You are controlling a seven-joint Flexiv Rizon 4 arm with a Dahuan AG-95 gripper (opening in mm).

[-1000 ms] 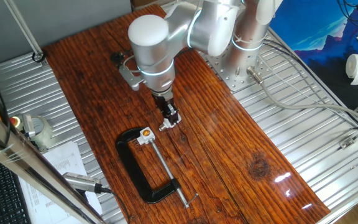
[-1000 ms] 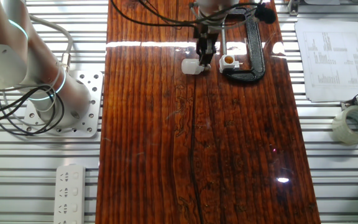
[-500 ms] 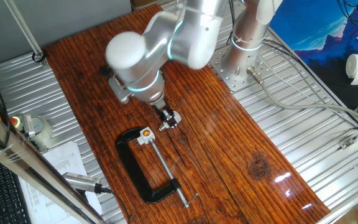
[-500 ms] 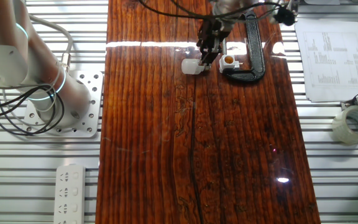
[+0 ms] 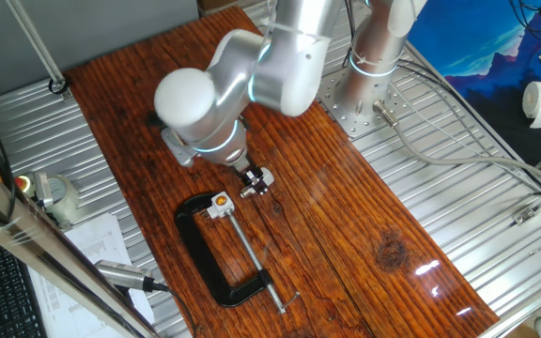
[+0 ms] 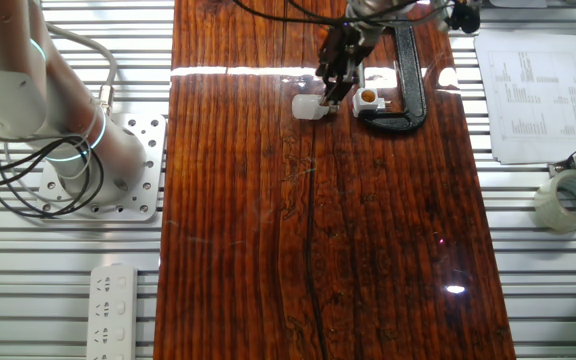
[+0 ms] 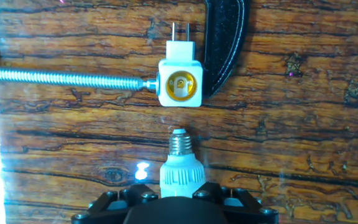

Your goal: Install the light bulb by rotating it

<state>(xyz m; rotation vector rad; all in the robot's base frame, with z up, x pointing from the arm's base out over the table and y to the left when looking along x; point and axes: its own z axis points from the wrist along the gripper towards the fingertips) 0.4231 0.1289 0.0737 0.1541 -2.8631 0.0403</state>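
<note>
**Bulb lying short of socket, lining up for grasp**

- Bulb (image 7: 181, 167): sitting at bottom centre of the hand view, its pale head towards the fingers (image 7: 107, 200), its silvery screw base pointing up the frame. In the other fixed view it is showing as a whitish blob (image 6: 308, 105) at upper centre.
- Fingers: open at the bulb's head, not yet gripping it.
- Socket (image 7: 180, 81): white block with orange centre, sitting just above the bulb in the hand view, pinched by the clamp (image 7: 224, 43) and its screw rod (image 7: 61, 78). A gap of bench (image 7: 303, 124) is showing between base and socket.
- Step in hand, as judged: lining the open fingers up with the bulb to grasp it. The base tip is appearing nearly centred under the orange opening; once the bulb is gripped, keeping the axis straight, advancing gently, and starting rotation only once the thread is seating should avoid cross-threading or tipping the block.
</note>
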